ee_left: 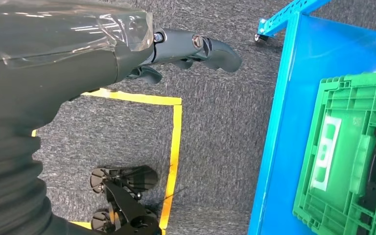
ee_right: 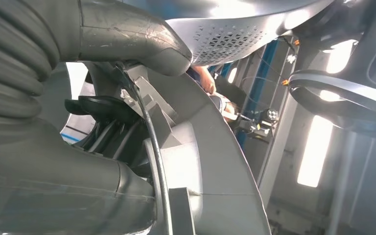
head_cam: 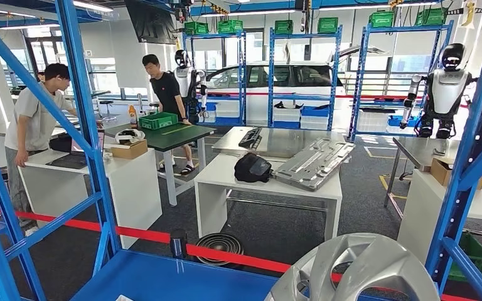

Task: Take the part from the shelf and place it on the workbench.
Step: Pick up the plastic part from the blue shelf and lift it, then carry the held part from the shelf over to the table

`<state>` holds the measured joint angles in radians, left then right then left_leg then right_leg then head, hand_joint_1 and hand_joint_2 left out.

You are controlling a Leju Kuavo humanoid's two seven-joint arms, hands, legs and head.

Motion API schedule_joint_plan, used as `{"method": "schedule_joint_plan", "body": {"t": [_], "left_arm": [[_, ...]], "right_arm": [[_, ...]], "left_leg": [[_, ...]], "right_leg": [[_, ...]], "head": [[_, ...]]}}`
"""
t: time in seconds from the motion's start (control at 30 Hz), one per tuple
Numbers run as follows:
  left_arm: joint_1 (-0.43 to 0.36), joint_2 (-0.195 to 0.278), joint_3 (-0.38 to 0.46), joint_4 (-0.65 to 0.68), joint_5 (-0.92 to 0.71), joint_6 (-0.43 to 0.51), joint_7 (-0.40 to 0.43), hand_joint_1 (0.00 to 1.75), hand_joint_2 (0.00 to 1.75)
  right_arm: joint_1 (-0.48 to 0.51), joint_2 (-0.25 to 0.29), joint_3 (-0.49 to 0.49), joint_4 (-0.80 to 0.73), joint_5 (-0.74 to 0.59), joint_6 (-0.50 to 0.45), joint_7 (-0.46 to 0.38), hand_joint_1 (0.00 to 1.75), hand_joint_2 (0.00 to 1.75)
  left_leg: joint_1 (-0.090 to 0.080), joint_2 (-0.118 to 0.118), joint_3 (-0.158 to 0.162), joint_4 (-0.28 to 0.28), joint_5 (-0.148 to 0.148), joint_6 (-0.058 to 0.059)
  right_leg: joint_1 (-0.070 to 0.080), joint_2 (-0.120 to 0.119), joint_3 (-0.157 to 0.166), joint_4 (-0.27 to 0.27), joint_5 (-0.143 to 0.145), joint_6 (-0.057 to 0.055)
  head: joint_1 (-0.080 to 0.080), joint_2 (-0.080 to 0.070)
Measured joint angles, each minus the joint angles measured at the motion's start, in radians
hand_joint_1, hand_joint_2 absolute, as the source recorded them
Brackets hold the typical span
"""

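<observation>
The part is a silver wheel cover [head_cam: 358, 269] with broad spokes, standing on the blue shelf board [head_cam: 163, 279] at the lower right of the head view. In the right wrist view my right hand [ee_right: 44, 147] grips this wheel cover [ee_right: 210, 147]: the thick thumb [ee_right: 132, 34] lies over its rim and dark fingers [ee_right: 103, 107] reach behind it. My left hand [ee_left: 127, 63] hangs over grey carpet, fingers loosely spread and holding nothing. Beyond the shelf stands the white workbench [head_cam: 226, 179].
A grey metal panel [head_cam: 314, 163] and a black part [head_cam: 252, 168] lie on the workbench. Blue shelf uprights [head_cam: 85, 125] frame the view, and red tape [head_cam: 144, 235] runs across behind them. Two people [head_cam: 34, 119] stand at the tables on the left. A green crate [ee_left: 352, 152] sits on the low shelf.
</observation>
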<state>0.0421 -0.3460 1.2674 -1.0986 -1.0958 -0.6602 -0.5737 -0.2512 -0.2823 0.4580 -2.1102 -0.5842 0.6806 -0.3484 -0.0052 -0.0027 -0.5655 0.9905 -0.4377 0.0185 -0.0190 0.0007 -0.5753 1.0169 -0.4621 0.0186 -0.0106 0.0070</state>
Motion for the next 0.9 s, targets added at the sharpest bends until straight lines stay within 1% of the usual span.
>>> {"method": "schedule_joint_plan", "body": {"t": [0.03, 0.1, 0.13, 0.17, 0.2, 0.23, 0.27, 0.3, 0.33, 0.37, 0.4, 0.43, 0.47, 0.5, 0.53, 0.57, 0.6, 0.63, 0.67, 0.7, 0.73, 0.77, 0.8, 0.83, 0.87, 0.9], "left_arm": [[0.0, 0.0, 0.0, 0.0, -0.001, 0.0, 0.001, 0.0, 1.75], [0.0, 0.001, 0.001, 0.0, -0.001, 0.003, 0.004, 0.0, 1.75], [0.0, 0.001, 0.001, 0.0, -0.001, 0.005, 0.005, 0.0, 1.75], [0.0, 0.001, 0.002, 0.0, 0.0, 0.008, 0.006, 0.0, 1.75], [-0.001, 0.001, 0.002, 0.0, 0.002, 0.011, 0.007, 0.0, 1.75], [-0.001, 0.001, 0.002, 0.0, 0.006, 0.013, 0.009, 0.0, 1.75], [-0.001, 0.001, 0.002, 0.0, 0.01, 0.015, 0.01, 0.0, 1.75], [-0.002, 0.001, 0.002, 0.001, 0.014, 0.015, 0.012, 0.0, 1.75], [-0.001, 0.001, 0.003, 0.001, 0.017, 0.016, 0.014, 0.0, 1.75], [-0.001, 0.001, 0.003, 0.001, 0.02, 0.016, 0.014, 0.0, 1.75], [-0.002, 0.001, 0.003, 0.001, 0.022, 0.016, 0.015, 0.0, 1.75], [-0.003, 0.002, 0.004, 0.0, 0.024, 0.016, 0.015, 0.0, 1.75], [-0.004, 0.002, 0.004, -0.001, 0.026, 0.017, 0.015, 0.0, 1.75], [-0.005, 0.003, 0.004, -0.001, 0.029, 0.017, 0.016, 0.0, 1.75], [-0.006, 0.004, 0.004, -0.002, 0.032, 0.017, 0.017, 0.0, 1.75], [-0.005, 0.004, 0.005, -0.003, 0.037, 0.017, 0.017, 0.0, 1.75], [-0.005, 0.003, 0.006, -0.003, 0.041, 0.017, 0.018, 0.0, 1.75], [-0.005, 0.002, 0.008, -0.004, 0.044, 0.017, 0.019, 0.0, 1.75], [-0.005, 0.001, 0.009, -0.004, 0.047, 0.017, 0.02, 0.0, 1.75], [-0.005, 0.0, 0.009, -0.004, 0.05, 0.018, 0.022, 0.0, 1.75], [-0.005, 0.0, 0.009, -0.004, 0.053, 0.019, 0.025, 0.0, 1.75], [-0.005, -0.001, 0.008, -0.004, 0.057, 0.019, 0.028, 0.0, 1.75], [-0.005, -0.001, 0.008, -0.004, 0.06, 0.02, 0.031, 0.0, 1.75], [-0.005, -0.001, 0.007, -0.004, 0.062, 0.019, 0.033, 0.0, 1.75], [-0.005, -0.001, 0.005, -0.004, 0.063, 0.018, 0.034, 0.0, 1.75], [-0.005, -0.001, 0.004, -0.004, 0.063, 0.017, 0.035, 0.0, 1.75]], "right_arm": [[0.0, 0.0, 0.0, -0.001, 0.002, 0.001, -0.001, 1.75, 1.75], [0.0, 0.001, 0.0, -0.001, 0.006, 0.005, -0.001, 1.75, 1.75], [-0.001, 0.002, 0.0, -0.001, 0.008, 0.008, 0.0, 1.75, 1.75], [-0.001, 0.004, 0.0, -0.002, 0.009, 0.011, 0.003, 1.75, 1.75], [-0.001, 0.006, 0.0, -0.002, 0.01, 0.014, 0.009, 1.75, 1.75], [0.0, 0.009, 0.0, -0.001, 0.01, 0.016, 0.015, 1.75, 1.75], [0.0, 0.011, 0.0, -0.001, 0.009, 0.016, 0.023, 1.75, 1.75], [0.0, 0.012, 0.0, -0.001, 0.009, 0.016, 0.028, 1.75, 1.75], [0.0, 0.013, 0.0, 0.0, 0.008, 0.016, 0.033, 1.75, 1.75], [0.0, 0.014, 0.0, 0.0, 0.008, 0.016, 0.035, 1.75, 1.75], [0.0, 0.015, 0.0, 0.0, 0.007, 0.016, 0.037, 1.75, 1.75], [-0.001, 0.016, 0.0, 0.0, 0.006, 0.016, 0.039, 1.75, 1.75], [-0.002, 0.016, 0.0, 0.0, 0.005, 0.016, 0.04, 1.75, 1.75], [-0.004, 0.017, 0.0, 0.001, 0.004, 0.016, 0.042, 1.75, 1.75], [-0.006, 0.019, 0.001, 0.002, 0.005, 0.016, 0.044, 1.75, 1.75], [-0.008, 0.019, 0.002, 0.003, 0.007, 0.016, 0.045, 1.75, 1.75], [-0.01, 0.02, 0.003, 0.004, 0.009, 0.016, 0.045, 1.75, 1.75], [-0.011, 0.021, 0.003, 0.004, 0.013, 0.016, 0.042, 1.75, 1.75], [-0.013, 0.021, 0.004, 0.005, 0.017, 0.016, 0.039, 1.75, 1.75], [-0.016, 0.022, 0.004, 0.006, 0.022, 0.015, 0.037, 1.75, 1.75], [-0.018, 0.023, 0.004, 0.006, 0.027, 0.014, 0.037, 1.75, 1.75], [-0.019, 0.024, 0.004, 0.007, 0.033, 0.013, 0.039, 1.75, 1.75], [-0.019, 0.025, 0.004, 0.007, 0.037, 0.012, 0.042, 1.75, 1.75], [-0.019, 0.025, 0.005, 0.007, 0.041, 0.013, 0.045, 1.75, 1.75], [-0.019, 0.025, 0.006, 0.007, 0.044, 0.014, 0.046, 1.75, 1.75], [-0.02, 0.025, 0.006, 0.007, 0.045, 0.016, 0.047, 1.75, 1.75]], "left_leg": [[-0.002, 0.0, -0.004, 0.004, 0.0, -0.004], [0.0, 0.0, -0.009, 0.009, -0.001, -0.012], [0.002, 0.0, -0.015, 0.022, -0.014, -0.017], [0.004, 0.0, -0.028, 0.054, -0.041, -0.022], [0.006, 0.001, -0.05, 0.108, -0.08, -0.028], [0.009, 0.001, -0.076, 0.178, -0.123, -0.034], [0.012, 0.001, -0.1, 0.245, -0.158, -0.037], [0.013, 0.001, -0.112, 0.29, -0.178, -0.038], [0.014, 0.001, -0.105, 0.295, -0.179, -0.037], [0.015, 0.001, -0.076, 0.259, -0.163, -0.034], [0.013, 0.001, -0.028, 0.187, -0.137, -0.028], [0.011, 0.001, 0.021, 0.106, -0.117, -0.022], [0.007, 0.001, 0.058, 0.042, -0.101, -0.015], [0.003, 0.001, 0.079, 0.002, -0.093, -0.009], [-0.002, 0.002, 0.082, -0.011, -0.091, -0.004], [-0.005, 0.002, 0.079, -0.012, -0.082, 0.001], [-0.004, 0.003, 0.077, -0.02, -0.069, 0.006], [-0.003, 0.004, 0.075, -0.03, -0.053, 0.011], [-0.001, 0.006, 0.07, -0.04, -0.035, 0.017], [0.001, 0.008, 0.061, -0.047, -0.018, 0.021], [0.0, 0.009, 0.049, -0.047, -0.006, 0.024], [-0.001, 0.01, 0.034, -0.046, 0.005, 0.025], [-0.001, 0.01, 0.019, -0.044, 0.015, 0.024], [-0.001, 0.011, 0.003, -0.042, 0.025, 0.023], [-0.001, 0.011, -0.012, -0.038, 0.033, 0.021], [0.001, 0.011, -0.026, -0.032, 0.04, 0.017]], "right_leg": [[0.002, 0.001, 0.0, -0.003, 0.003, -0.008], [-0.001, 0.002, -0.006, -0.003, 0.01, -0.019], [-0.003, 0.002, -0.009, -0.004, 0.014, -0.026], [-0.006, 0.001, -0.013, -0.005, 0.018, -0.032], [-0.006, 0.001, -0.019, -0.005, 0.022, -0.037], [-0.005, 0.0, -0.026, -0.004, 0.027, -0.042], [-0.004, 0.0, -0.034, -0.004, 0.032, -0.044], [-0.002, 0.0, -0.041, -0.004, 0.038, -0.046], [0.0, 0.0, -0.049, -0.004, 0.044, -0.045], [0.002, 0.0, -0.056, -0.004, 0.05, -0.045], [0.003, 0.001, -0.062, -0.004, 0.057, -0.043], [0.004, 0.001, -0.066, -0.004, 0.064, -0.041], [0.005, 0.0, -0.068, -0.006, 0.07, -0.038], [0.004, -0.001, -0.069, -0.007, 0.076, -0.033], [0.002, -0.002, -0.069, -0.01, 0.082, -0.026], [0.001, -0.003, -0.068, -0.015, 0.089, -0.019], [0.0, -0.004, -0.07, -0.018, 0.096, -0.014], [0.001, -0.003, -0.076, -0.015, 0.091, -0.012], [0.002, -0.002, -0.087, 0.004, 0.07, -0.014], [0.003, -0.002, -0.105, 0.043, 0.033, -0.019], [0.003, -0.001, -0.125, 0.103, -0.015, -0.025], [0.002, -0.001, -0.143, 0.172, -0.056, -0.027], [0.001, -0.002, -0.152, 0.23, -0.082, -0.024], [-0.001, -0.002, -0.146, 0.262, -0.089, -0.016], [-0.002, -0.002, -0.123, 0.256, -0.08, -0.006], [-0.004, -0.002, -0.081, 0.211, -0.064, 0.004]], "head": [[-0.001, 0.0], [-0.001, 0.0], [-0.002, 0.0], [-0.003, 0.0], [-0.004, 0.0], [-0.006, 0.0], [-0.006, 0.0], [-0.006, 0.0], [-0.006, 0.0], [-0.006, 0.0], [-0.007, 0.0], [-0.007, 0.0], [-0.006, 0.0], [-0.006, 0.0], [-0.006, 0.0], [-0.005, 0.0], [-0.006, 0.0], [-0.005, 0.0], [-0.004, 0.0], [-0.003, 0.0], [-0.002, 0.0], [-0.001, 0.0], [-0.001, 0.0], [-0.001, 0.0], [-0.001, 0.0], [-0.001, 0.0]]}}
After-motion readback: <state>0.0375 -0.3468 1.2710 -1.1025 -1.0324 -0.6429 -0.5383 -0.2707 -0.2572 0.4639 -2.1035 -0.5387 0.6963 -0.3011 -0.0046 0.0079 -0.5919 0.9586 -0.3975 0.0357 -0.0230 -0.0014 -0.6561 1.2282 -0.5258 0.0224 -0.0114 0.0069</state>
